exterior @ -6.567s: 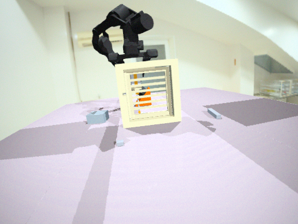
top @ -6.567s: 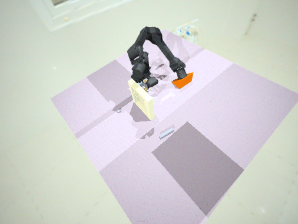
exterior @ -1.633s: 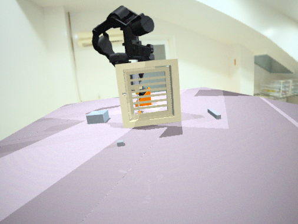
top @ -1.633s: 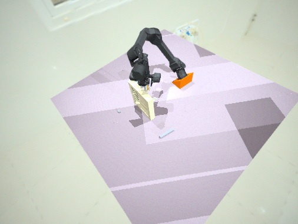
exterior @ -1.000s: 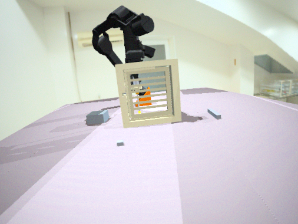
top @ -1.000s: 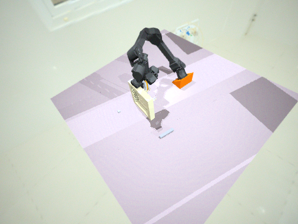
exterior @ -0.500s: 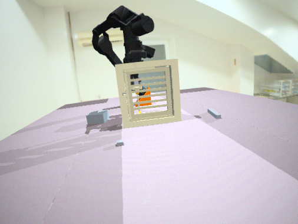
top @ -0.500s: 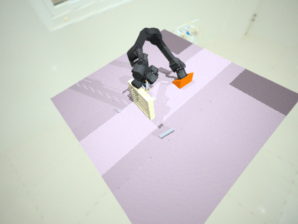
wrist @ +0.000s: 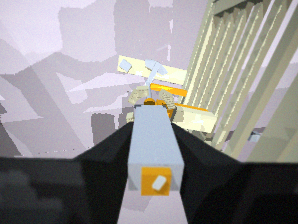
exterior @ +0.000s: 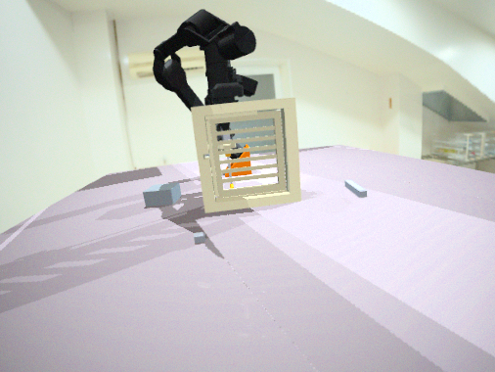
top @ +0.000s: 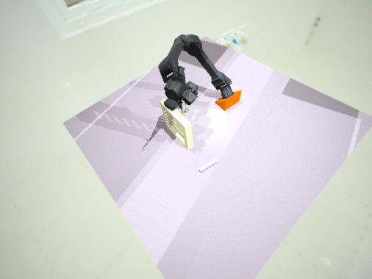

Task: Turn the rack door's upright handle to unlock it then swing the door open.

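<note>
My gripper [wrist: 151,128] is shut on the grey upright handle [wrist: 155,132], whose orange end with a white mark faces the wrist camera. The louvred door [exterior: 280,147] [wrist: 199,65] sits within the cream frame [top: 189,136] [exterior: 198,147] and looks closed, though a small gap cannot be ruled out. The gripper is on the arm's side of the door and shows partly through the slats in the exterior view. How far the handle is turned is hard to tell; the wrist view shows cream and orange latch parts beyond it.
The arm's orange base [top: 229,100] [exterior: 241,163] stands behind the frame. A blue-grey block [exterior: 161,195] lies beside the frame. A small block [top: 148,139] [exterior: 199,238] lies on the far side from the arm. A thin bar [top: 208,166] [exterior: 355,189] lies off the frame's other side.
</note>
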